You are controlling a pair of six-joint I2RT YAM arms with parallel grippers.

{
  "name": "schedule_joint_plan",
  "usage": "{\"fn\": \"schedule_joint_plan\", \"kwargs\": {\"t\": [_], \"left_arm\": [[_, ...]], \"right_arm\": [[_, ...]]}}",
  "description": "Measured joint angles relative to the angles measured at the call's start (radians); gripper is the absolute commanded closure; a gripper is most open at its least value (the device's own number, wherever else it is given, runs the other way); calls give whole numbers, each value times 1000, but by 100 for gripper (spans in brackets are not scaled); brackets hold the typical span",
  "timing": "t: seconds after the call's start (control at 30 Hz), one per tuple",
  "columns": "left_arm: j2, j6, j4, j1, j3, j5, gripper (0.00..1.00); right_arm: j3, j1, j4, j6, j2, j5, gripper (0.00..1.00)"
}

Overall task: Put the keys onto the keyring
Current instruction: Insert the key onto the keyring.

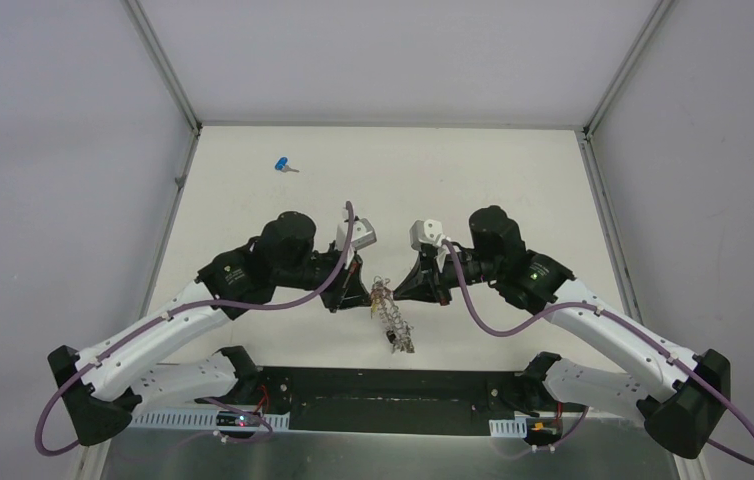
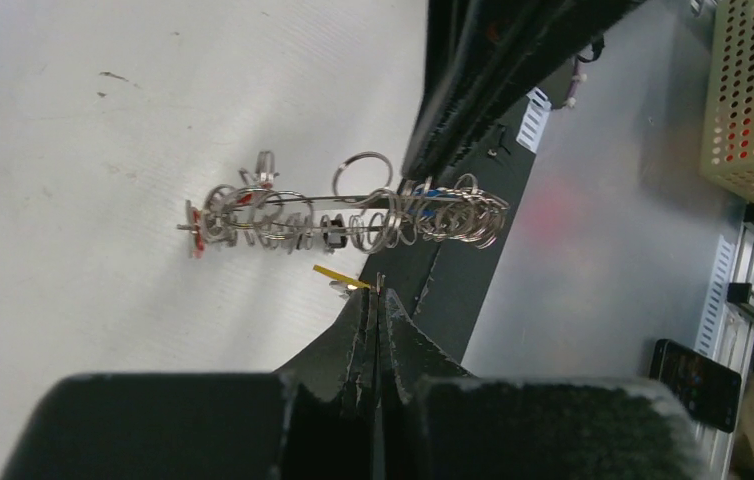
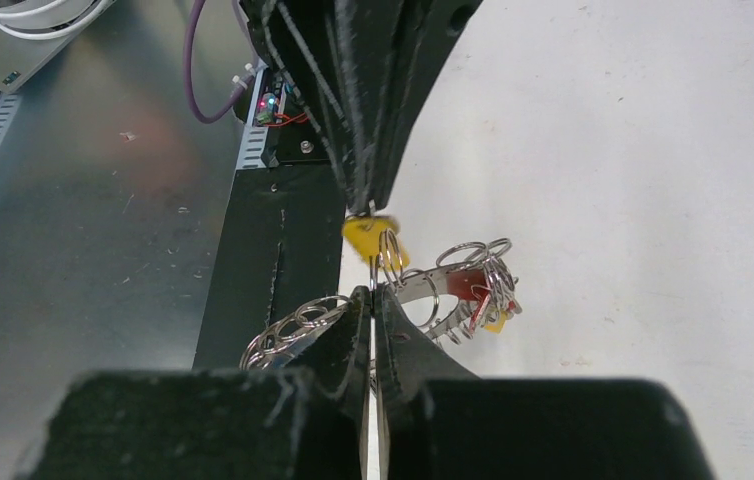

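The yellow-headed key is pinched at the tips of my left gripper, which is shut on it; it shows edge-on in the left wrist view. My right gripper is shut on the keyring, a grey ring fringed with small rings and keys, held well above the table. The yellow key's head touches a small ring right above my right fingertips. Both grippers meet tip to tip. The blue-headed key lies alone on the table at the far left.
The black base plate runs along the near table edge under the keyring's lower end. Grey walls close in the white table on the left, right and back. A perforated green basket stands off the table.
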Motion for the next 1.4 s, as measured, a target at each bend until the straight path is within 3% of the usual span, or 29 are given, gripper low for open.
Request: {"fn": "schedule_joint_plan", "kwargs": {"t": [0.27,0.67,1.4], "left_arm": [[45,-50,6,-105,10,-58,100],[52,-69,73,-130,26,-241,100],[-41,153,112,-177,18,-159,100]], "right_arm": [[0,0,11,23,0,5,100],[0,0,12,25,0,-25,100],[0,0,11,25,9,-34,100]]}}
